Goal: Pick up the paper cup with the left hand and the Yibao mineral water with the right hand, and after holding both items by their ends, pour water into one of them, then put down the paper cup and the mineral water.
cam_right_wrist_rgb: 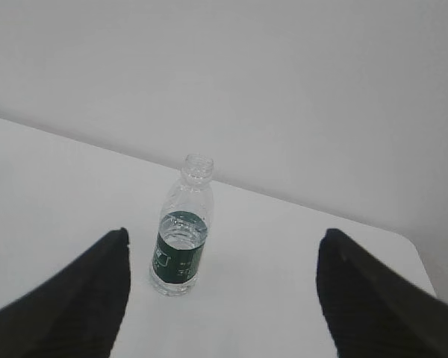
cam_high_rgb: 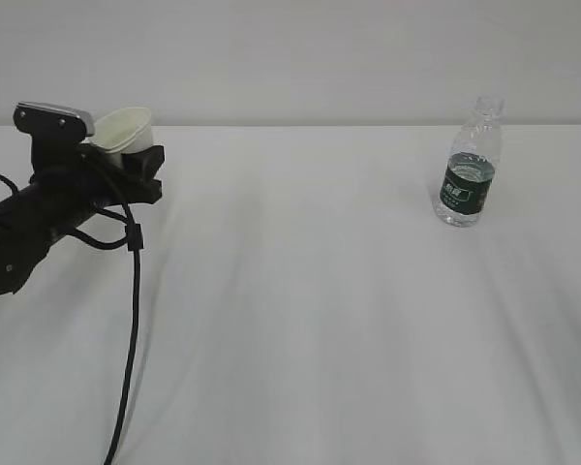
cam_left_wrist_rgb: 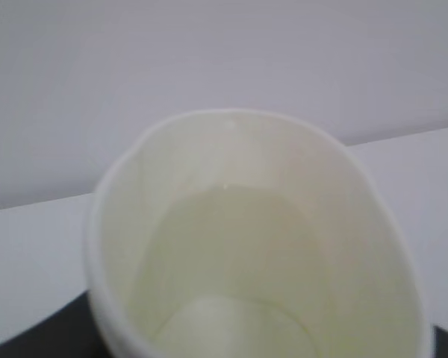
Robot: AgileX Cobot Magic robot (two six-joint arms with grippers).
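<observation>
- The white tabletop [cam_high_rgb: 320,320] is big and takes up most of the outside view.
- The left hand [cam_high_rgb: 48,208] is a long black arm. It comes in from the left side, with a thick black cable [cam_high_rgb: 128,339] hanging down from it.
- The left tool [cam_high_rgb: 136,165] is closed on the paper cup [cam_high_rgb: 126,129]. The cup sits right between its jaws, up off the tabletop.
- The cup leans over, with its open top facing up and to the left. In the left wrist view the cup [cam_left_wrist_rgb: 254,246] fills the picture, right in front of the tool. Its inside is pale cream.
- The right tool [cam_right_wrist_rgb: 224,298] is wide open and holds nothing. Its two dark fingers [cam_right_wrist_rgb: 67,306] stand far apart.
- The Yibao mineral water [cam_right_wrist_rgb: 183,227] stands upright on the tabletop, out in front of the right tool and a bit toward its left finger. It does not touch the tool.
- The bottle [cam_high_rgb: 470,165] has no cap on. It is far off to the right of the left tool.
</observation>
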